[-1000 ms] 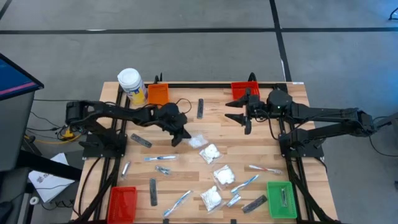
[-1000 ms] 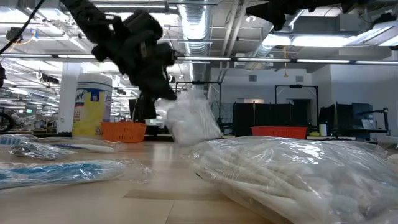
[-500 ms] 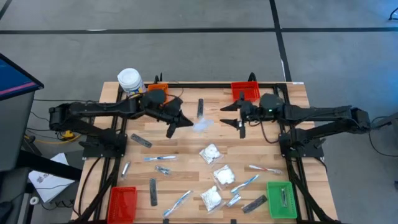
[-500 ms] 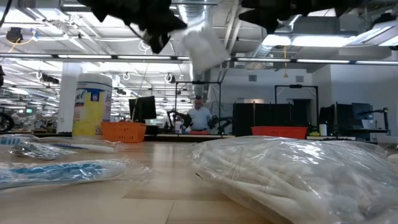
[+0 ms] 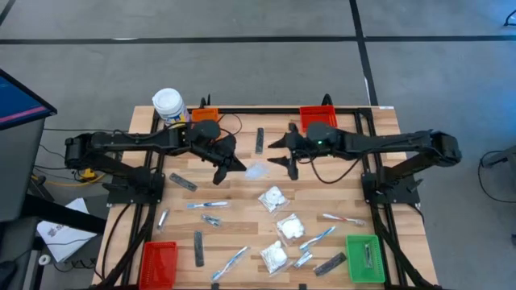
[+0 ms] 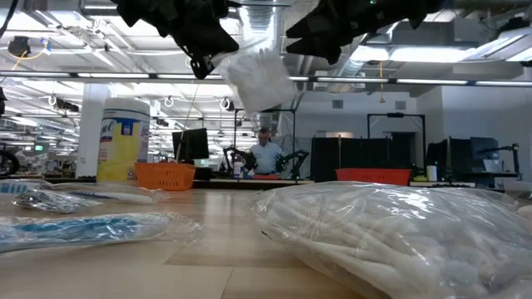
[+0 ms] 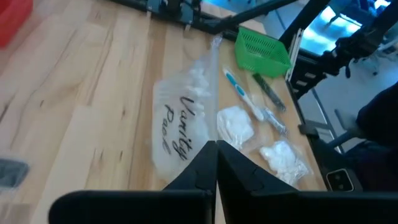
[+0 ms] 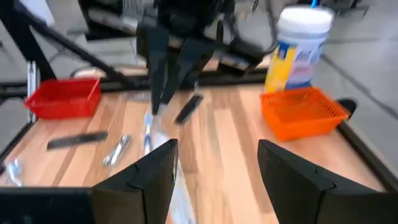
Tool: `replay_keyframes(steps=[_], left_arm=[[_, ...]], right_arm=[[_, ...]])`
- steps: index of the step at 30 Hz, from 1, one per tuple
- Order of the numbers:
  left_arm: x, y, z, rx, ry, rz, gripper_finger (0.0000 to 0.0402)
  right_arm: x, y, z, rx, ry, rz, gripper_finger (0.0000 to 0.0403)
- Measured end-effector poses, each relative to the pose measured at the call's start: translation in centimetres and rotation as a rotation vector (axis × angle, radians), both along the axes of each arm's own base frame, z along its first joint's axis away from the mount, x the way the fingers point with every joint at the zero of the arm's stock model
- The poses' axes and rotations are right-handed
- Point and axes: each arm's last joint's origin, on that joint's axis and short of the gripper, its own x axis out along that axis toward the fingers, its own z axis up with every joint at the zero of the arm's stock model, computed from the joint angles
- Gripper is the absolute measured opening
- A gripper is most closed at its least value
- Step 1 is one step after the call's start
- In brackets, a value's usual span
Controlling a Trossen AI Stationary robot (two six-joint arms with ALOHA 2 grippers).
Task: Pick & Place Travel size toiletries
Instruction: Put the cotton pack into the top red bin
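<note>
Above the middle of the table (image 5: pixel 242 137), the left gripper (image 5: pixel 228 167) is holding a clear plastic packet (image 5: pixel 256 170) pinched by one edge, its fingers fully closed on it, so the packet is hanging free in the air. The right gripper (image 5: pixel 284 157) is hovering just beside the packet with its fingers spread wide and nothing between them. This looks like a handover, and doing it well likely means the right gripper closing on the packet's free edge before the left one lets go, since the limp film could slip or fold.

From the left wrist camera, the packet is showing handwritten lettering and white contents, with more white packets (image 7: pixel 236 124), a toothbrush (image 7: pixel 239 89) and the green bin (image 7: pixel 262 48) lying on the table beyond the packet; none of that lettering is readable from overhead. From table height, the packet (image 6: pixel 258 79) is clearly hanging well above the table, which the overhead camera cannot show.
</note>
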Motion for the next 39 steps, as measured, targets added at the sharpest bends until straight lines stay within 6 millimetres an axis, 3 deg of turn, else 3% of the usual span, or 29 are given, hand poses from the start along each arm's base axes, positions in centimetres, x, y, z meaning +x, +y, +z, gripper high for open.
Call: replay_keyframes(steps=[10,22,39], left_arm=[[-0.1,0.0,-0.5,-0.003,0.014,0.0,0.0],[-0.1,0.0,-0.4,0.056,-0.006,-0.033,0.0],[0.5,0.1,0.7,0.132,-0.147,-0.055,0.0]], right_arm=[[2.5,1.6,0.3,-0.03,0.067,0.072,0.0214],[2.0,0.7,-0.7,-0.023,0.184,0.023,0.0214],[1.9,0.8,-0.8,-0.014,0.197,0.022,0.0214]])
